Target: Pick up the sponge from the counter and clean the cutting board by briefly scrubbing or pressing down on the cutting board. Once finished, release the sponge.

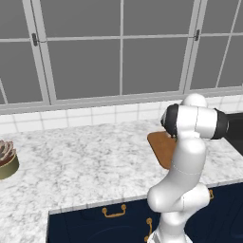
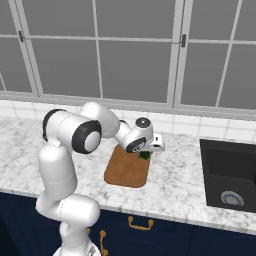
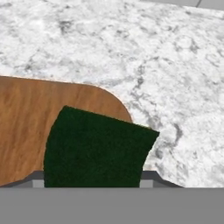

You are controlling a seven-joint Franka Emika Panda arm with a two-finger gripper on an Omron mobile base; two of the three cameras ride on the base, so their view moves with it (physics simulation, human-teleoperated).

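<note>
The dark green sponge sits between my two fingertips, and my gripper is shut on it. It is held low over a rounded corner of the brown wooden cutting board; I cannot tell whether it touches the wood. From the right base, the sponge peeks out under the gripper at the far right corner of the cutting board, which lies on the marbled counter. From the left base, my arm hides most of the cutting board.
A black sink is set into the counter right of the board. A potted succulent stands at the far left. A tiled backsplash and windows close off the back; navy cabinets with gold handles run below the front edge.
</note>
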